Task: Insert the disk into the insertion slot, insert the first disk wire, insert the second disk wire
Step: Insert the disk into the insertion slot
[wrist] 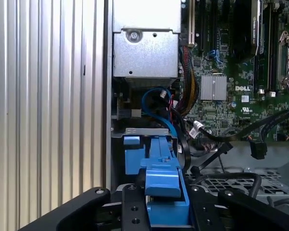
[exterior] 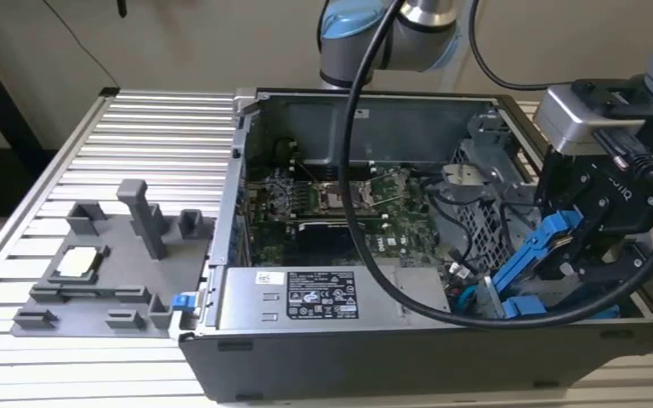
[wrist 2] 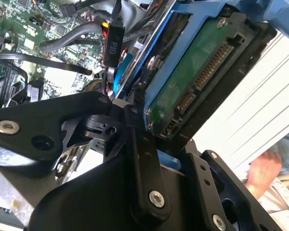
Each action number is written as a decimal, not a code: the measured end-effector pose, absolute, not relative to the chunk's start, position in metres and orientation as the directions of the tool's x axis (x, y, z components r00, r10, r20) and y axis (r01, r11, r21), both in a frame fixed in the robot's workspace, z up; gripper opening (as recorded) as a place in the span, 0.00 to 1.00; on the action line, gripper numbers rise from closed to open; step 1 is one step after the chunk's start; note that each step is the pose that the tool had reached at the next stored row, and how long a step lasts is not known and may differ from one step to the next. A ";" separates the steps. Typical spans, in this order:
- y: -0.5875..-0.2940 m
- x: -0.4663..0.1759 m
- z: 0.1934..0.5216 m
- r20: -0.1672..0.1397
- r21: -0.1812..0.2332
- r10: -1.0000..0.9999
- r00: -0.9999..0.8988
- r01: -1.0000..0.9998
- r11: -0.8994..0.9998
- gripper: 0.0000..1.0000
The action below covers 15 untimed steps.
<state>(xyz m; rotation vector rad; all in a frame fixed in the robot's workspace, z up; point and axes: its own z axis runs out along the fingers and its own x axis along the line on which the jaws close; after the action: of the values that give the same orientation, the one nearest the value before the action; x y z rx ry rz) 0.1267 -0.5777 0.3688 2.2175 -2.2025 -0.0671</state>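
My arm (exterior: 386, 34) rises behind the open computer case (exterior: 417, 361), and my wrist hangs over the case's end at the exterior view's right, claw (exterior: 570, 255) pointing down into it. My 2 fingers (wrist 2: 140, 144) are pinched on the disk (exterior: 540, 248) by its blue carrier. In the second wrist view its green circuit side (wrist 2: 192, 79) faces the camera. The disk leans tilted, its lower end at the insertion slot (exterior: 476, 212) near the power supply; I cannot tell whether it has entered. The power supply (exterior: 315, 297) lies along the case's near wall. A person's hand (wrist 2: 264, 172) shows beyond the disk, apart from it.
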 end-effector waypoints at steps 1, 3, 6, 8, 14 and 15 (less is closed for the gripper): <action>-0.578 0.127 0.369 -0.021 0.040 -1.000 0.006 -0.999 -0.007 0.33; -0.577 0.125 0.368 -0.034 0.034 -0.999 0.006 -0.999 -0.007 0.33; -0.577 0.123 0.367 -0.039 0.028 -0.999 0.006 -1.000 -0.007 0.33; -0.577 0.123 0.367 -0.039 0.028 -0.999 0.006 -1.000 -0.007 0.33; -0.577 0.123 0.367 -0.038 0.028 -0.999 0.006 -1.000 -0.007 0.40; -0.577 0.123 0.368 -0.038 0.028 -0.999 0.006 -1.000 -0.007 0.40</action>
<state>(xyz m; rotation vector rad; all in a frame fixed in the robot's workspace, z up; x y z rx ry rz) 0.1230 -0.5773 0.3678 2.2329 -2.2182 -0.0735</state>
